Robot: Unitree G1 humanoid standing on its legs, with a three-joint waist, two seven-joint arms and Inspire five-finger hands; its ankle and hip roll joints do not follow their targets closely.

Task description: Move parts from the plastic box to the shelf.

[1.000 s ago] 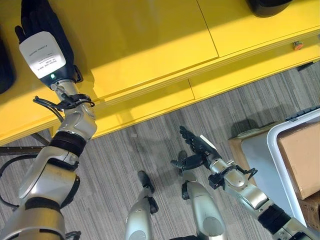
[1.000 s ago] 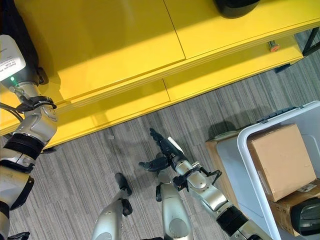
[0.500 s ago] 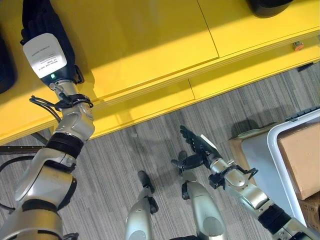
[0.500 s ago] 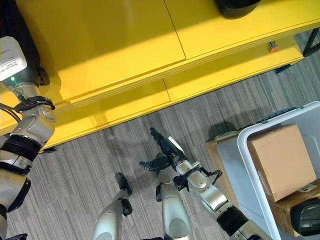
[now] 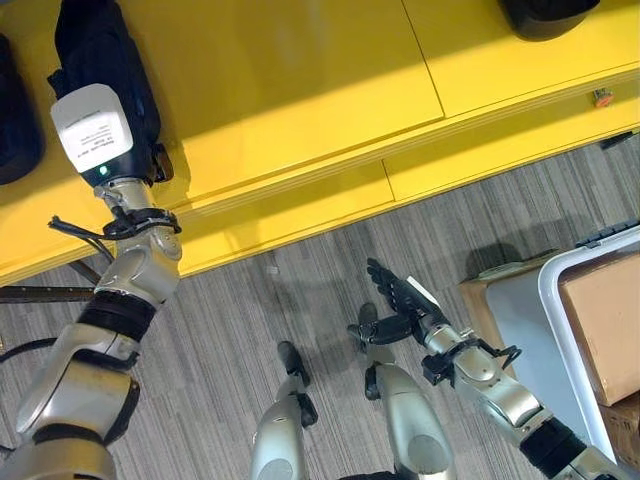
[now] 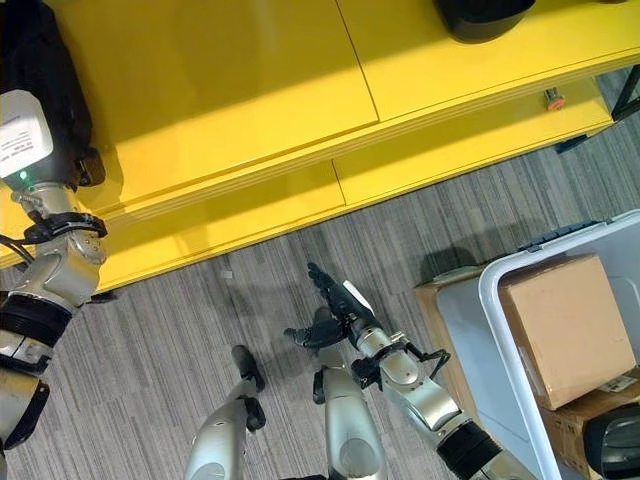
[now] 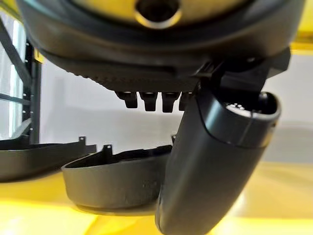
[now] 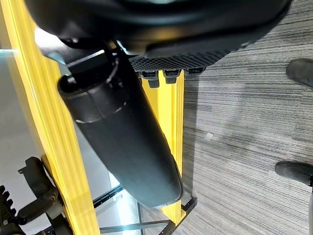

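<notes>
Left robot hand [image 5: 98,60]: upper left of frame, over yellow shelf [image 5: 300,80]; fingers extended in wrist view, nothing held; likely at drop-off spot.
Dark curved part [image 7: 117,178]: on shelf, just past left fingers.
Right robot hand [image 5: 398,305]: lower centre, above floor [image 5: 230,310], fingers spread loose, empty; idle.
Plastic box [image 6: 500,320]: lower right of frame; holds cardboard box [image 6: 560,325], dark part [image 6: 612,440] at corner.
Another dark part [image 6: 480,15]: top edge, on shelf.
Small orange item [image 6: 552,99]: lower shelf ledge.
Path box-to-shelf: open floor, nothing blocking.
</notes>
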